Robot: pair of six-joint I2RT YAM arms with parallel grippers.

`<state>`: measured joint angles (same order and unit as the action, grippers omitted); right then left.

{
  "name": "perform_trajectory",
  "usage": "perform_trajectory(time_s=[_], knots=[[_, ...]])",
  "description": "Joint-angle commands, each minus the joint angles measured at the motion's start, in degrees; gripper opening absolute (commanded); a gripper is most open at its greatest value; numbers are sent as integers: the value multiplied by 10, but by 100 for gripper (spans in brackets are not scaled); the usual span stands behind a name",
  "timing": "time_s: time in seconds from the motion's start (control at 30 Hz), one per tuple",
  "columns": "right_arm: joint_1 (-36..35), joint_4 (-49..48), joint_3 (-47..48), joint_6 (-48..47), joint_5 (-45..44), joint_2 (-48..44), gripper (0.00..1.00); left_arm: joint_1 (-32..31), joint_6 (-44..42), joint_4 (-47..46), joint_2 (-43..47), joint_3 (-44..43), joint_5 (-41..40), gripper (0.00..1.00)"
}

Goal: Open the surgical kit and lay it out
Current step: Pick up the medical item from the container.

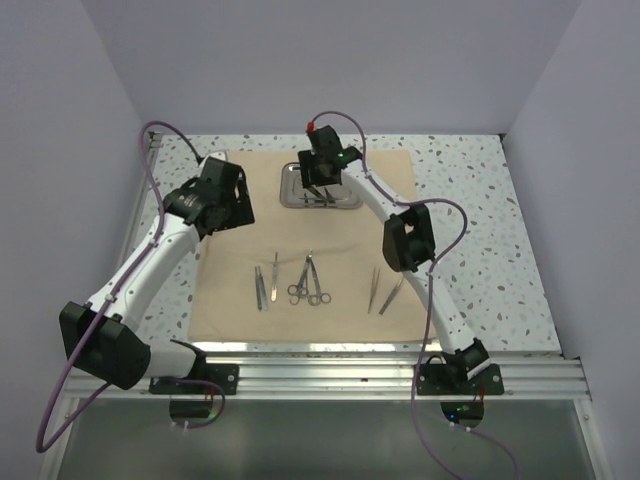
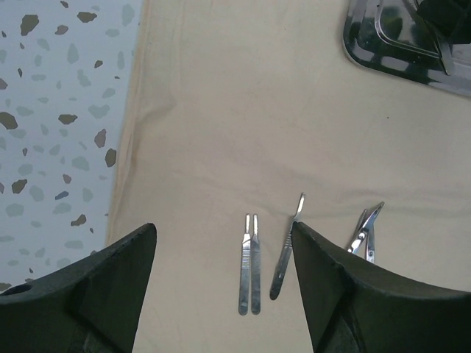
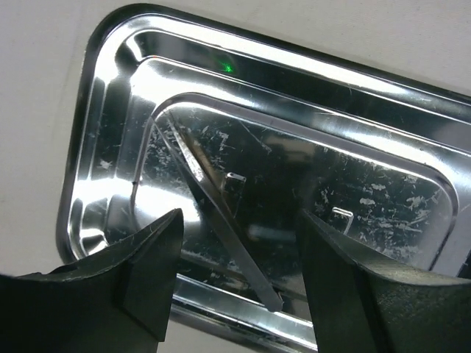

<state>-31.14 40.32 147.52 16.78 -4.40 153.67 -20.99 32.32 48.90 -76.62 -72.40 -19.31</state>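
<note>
Perhaps tweezers (image 3: 213, 207) in tray (image 3: 99, 147) below right gripper (image 3: 239, 224).

No lettering, label, brand mark or number could be read in any view: none on the steel tray (image 3: 103, 110), the beige cloth (image 2: 221, 110), the silver instruments (image 2: 255, 268) or the arms (image 1: 150, 265).

walls (image 1: 330, 60): plain pale lilac panels are enclosing three sides | surface (image 1: 480, 200): white top with grey-brown speckles is lying flat | rail (image 1: 400, 375): aluminium extrusion is running along the near edge | light: even illumination is casting faint shadows
</note>
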Motion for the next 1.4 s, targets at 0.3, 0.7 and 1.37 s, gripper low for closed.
perform_trajectory(time_s=[0.3,0.7,1.37], knots=[[-31,-41,38,-48,-53,47,63,39,-26,-15,4,3,4,77],[-52,-9,-8,-60,-84,50,23,71,-46,-38,17,35,36,75],[-31,-70,-229,-40,-206,-257,0,85,-80,-89,58,85,102,83]])
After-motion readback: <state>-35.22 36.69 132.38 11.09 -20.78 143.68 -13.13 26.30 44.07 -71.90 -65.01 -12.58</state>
